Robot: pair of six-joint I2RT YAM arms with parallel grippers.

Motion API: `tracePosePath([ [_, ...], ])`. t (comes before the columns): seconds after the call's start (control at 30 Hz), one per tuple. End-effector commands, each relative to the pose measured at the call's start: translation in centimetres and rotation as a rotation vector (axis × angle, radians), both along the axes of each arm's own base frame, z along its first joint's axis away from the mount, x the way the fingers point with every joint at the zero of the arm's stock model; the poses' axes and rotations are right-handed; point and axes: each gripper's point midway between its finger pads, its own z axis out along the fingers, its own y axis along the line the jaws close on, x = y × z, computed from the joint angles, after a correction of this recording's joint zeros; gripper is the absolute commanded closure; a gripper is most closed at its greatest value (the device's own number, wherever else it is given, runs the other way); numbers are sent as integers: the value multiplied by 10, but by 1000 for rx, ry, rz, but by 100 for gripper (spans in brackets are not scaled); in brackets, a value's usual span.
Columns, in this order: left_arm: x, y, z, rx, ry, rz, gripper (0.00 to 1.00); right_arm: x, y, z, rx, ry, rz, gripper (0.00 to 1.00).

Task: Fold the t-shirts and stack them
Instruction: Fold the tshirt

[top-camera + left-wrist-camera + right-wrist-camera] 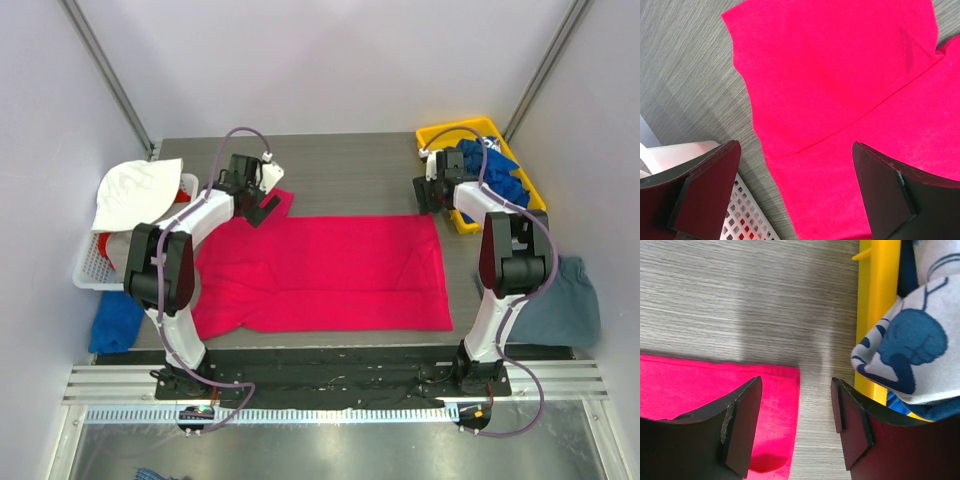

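A bright pink-red t-shirt (320, 275) lies spread flat across the middle of the table. My left gripper (262, 203) hovers wide open over its far left sleeve (840, 90), jaws straddling the seam with nothing between them (795, 150). At the shirt's far right corner (775, 405), my right gripper (427, 195) is also open (796, 390), one finger above the hem and the other above bare table. Royal blue t-shirts with white print (490, 170) are heaped in a yellow bin (440, 133). A slate grey-blue t-shirt (565, 300) hangs over the table's right edge.
A white perforated basket (88, 268) holding a white cloth (135, 190) stands at the left edge, its rim (747, 215) close under my left gripper. A blue cloth (115, 320) lies below it. The yellow bin wall (877, 315) and a printed shirt (910, 345) sit just right of my right gripper.
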Motion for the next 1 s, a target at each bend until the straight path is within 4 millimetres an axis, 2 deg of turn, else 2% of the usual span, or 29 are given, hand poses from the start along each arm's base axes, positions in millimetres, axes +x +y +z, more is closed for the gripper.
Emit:
tracePosePath([
  [0.0, 8, 0, 12, 2, -31, -12, 0, 1, 2, 2, 34, -6, 3, 36],
  [0.2, 5, 3, 10, 17, -25, -15, 0, -3, -3, -9, 37, 21, -5, 38],
  [0.23, 5, 2, 10, 15, -26, -18, 0, -3, 4, -10, 64, 25, 15, 38],
  [0.47, 4, 4, 5, 28, -16, -16, 0, -10, 4, -20, 67, 53, 24, 39],
  [0.8, 4, 5, 3, 37, -13, -21, 0, -6, 3, -30, 62, 71, 29, 40],
  [0.97, 6, 9, 1, 42, -12, -14, 0, -4, 3, -35, 64, 80, 35, 47],
])
